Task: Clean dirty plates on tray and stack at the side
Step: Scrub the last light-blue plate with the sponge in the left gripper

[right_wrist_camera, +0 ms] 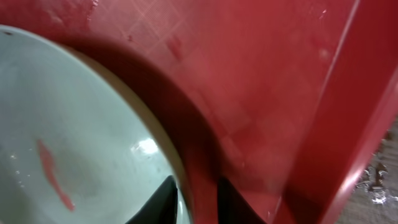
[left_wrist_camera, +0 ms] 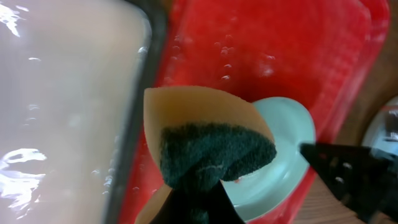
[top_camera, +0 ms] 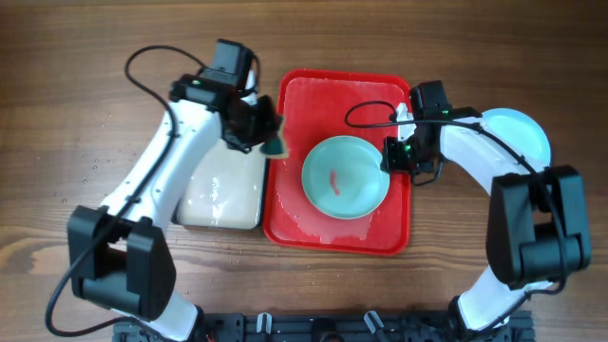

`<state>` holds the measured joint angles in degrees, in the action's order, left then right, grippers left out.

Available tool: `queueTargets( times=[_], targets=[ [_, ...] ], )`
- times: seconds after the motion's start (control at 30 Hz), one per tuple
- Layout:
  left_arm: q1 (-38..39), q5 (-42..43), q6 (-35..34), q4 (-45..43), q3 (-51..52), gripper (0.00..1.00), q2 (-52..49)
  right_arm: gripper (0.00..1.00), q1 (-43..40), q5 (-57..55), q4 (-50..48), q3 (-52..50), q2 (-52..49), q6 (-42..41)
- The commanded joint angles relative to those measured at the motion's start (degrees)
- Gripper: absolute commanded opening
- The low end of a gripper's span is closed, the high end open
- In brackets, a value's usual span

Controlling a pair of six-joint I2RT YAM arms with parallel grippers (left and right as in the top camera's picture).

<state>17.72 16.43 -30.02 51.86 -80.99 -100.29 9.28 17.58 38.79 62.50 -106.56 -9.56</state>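
My right claw straddles the right rim of the pale blue plate, one finger over the inside and one outside. It is closed down to a narrow gap, and I judge it is still closing on the rim so that the plate cannot slide while it is scrubbed. The plate sits in the middle of the red tray, with a red smear at its centre. My left claw is clamped on a sponge, dark scouring face out, over the tray's left edge beside the cream tray (not yet touching the plate). A second plate lies on the table to the right, where the stack belongs.
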Motion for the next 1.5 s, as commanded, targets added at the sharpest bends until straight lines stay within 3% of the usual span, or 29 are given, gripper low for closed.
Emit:
queueTargets(
  times=[0.0, 0.17, 0.3, 0.37, 0.43, 0.53, 0.63, 0.77, 0.83, 1.03, 1.2, 1.27, 1.37, 1.47],
  targets=[
    [7.02, 0.7, -6.8, -4.11, -0.59, 0.04, -2.84, 0.04, 0.13, -1.29, -0.55, 0.85, -3.23, -2.82],
    [16.09, -0.22, -17.03, -13.33, -0.61, 0.04, -14.1, 0.04, 0.13, -1.29, -0.17, 0.76, -3.23, -2.56],
    [18.45, -0.48, -17.14, -21.05, -0.61, 0.04, -21.22, 0.04, 0.13, -1.27, 0.04, 0.76, -3.23, -2.58],
    [18.32, -4.61, -17.18, -18.05, -0.61, 0.04, -22.27, 0.04, 0.13, -1.29, 0.48, 0.76, -3.23, -2.45],
    [17.53, -17.62, -17.2, -8.68, -0.74, 0.04, -22.23, 0.04, 0.13, -1.31, 0.92, 0.76, -3.23, -2.4],
    [15.87, -25.42, -17.16, -1.16, -0.83, 0.04, -22.12, 0.04, 0.13, -1.29, 0.92, 0.76, -3.23, -2.45],
    [14.58, -21.7, -17.18, -0.26, -1.16, 0.04, -21.97, 0.04, 0.13, -1.31, 1.03, 0.76, -3.23, -2.43],
    [16.63, 2.36, -17.09, -11.41, -1.09, 0.04, -21.99, 0.04, 0.13, -1.31, 1.2, 0.76, -3.23, -2.45],
    [19.3, 7.39, -16.83, -15.34, -1.09, 0.04, -21.99, 0.05, 0.13, -1.31, 1.31, 0.76, -3.23, -2.43],
    [22.69, 5.27, -16.98, -11.74, -0.74, 0.04, -22.43, 0.04, 0.13, -1.29, 1.73, 0.76, -3.23, -2.45],
    [17.92, -20.04, -18.25, 2.32, -1.84, 0.04, -20.57, 0.04, 0.13, -1.31, 1.88, 0.76, -3.23, -2.43],
    [16.39, -25.31, -18.23, 4.68, -3.02, 0.04, -18.69, 0.04, 0.13, -1.29, 1.86, 0.76, -3.23, -2.4],
    [15.54, -24.0, -18.21, 1.68, -3.78, 0.04, -16.65, 0.04, 0.13, -1.31, 1.86, 0.76, -3.23, -2.4],
    [16.65, -10.67, -18.21, -6.91, -2.25, 0.04, -16.83, 0.04, 0.13, -1.31, 1.86, 0.76, -3.23, -2.4]
  ],
)
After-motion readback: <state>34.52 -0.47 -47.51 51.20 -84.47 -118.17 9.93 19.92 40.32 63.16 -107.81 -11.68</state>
